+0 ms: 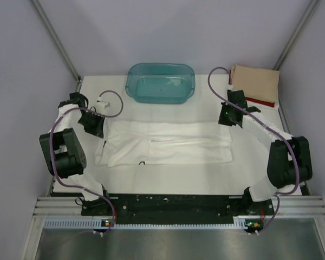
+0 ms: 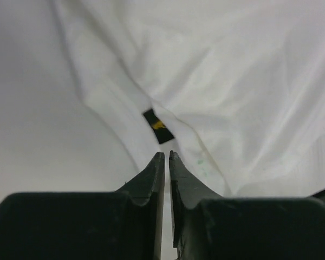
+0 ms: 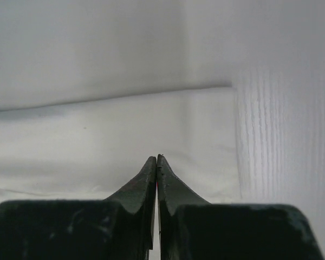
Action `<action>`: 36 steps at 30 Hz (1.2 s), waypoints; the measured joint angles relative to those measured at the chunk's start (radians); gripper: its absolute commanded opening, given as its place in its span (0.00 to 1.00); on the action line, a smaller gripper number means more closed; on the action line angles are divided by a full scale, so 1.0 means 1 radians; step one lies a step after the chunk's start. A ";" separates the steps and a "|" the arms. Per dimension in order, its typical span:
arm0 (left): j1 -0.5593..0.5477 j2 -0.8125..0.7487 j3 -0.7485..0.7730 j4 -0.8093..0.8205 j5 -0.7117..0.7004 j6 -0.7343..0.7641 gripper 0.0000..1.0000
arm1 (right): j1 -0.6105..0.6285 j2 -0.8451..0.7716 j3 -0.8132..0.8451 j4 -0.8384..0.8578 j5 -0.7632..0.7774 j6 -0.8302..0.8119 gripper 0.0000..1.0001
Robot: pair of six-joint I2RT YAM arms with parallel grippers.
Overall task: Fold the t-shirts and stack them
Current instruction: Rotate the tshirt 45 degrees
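The left hand [image 2: 166, 155] and right hand [image 3: 156, 158], both clenched, are above the flat white cloth t-shirt [image 1: 168, 143] at its far corners.

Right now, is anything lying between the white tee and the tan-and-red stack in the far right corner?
Only the right gripper, at the white tee's far right corner, sits on that line. Nothing else visible lies between it and the tan tee. The teal tub stands left of that path.
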 measured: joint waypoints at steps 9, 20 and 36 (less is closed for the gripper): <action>-0.058 0.005 -0.289 -0.031 -0.037 0.024 0.09 | 0.008 0.305 0.079 0.010 0.027 -0.028 0.00; -0.109 0.298 0.101 -0.033 -0.118 -0.011 0.07 | 0.035 0.160 -0.119 0.033 0.041 0.059 0.00; -0.133 0.531 0.502 0.027 -0.244 -0.039 0.16 | 0.528 0.113 -0.161 -0.142 -0.108 0.259 0.00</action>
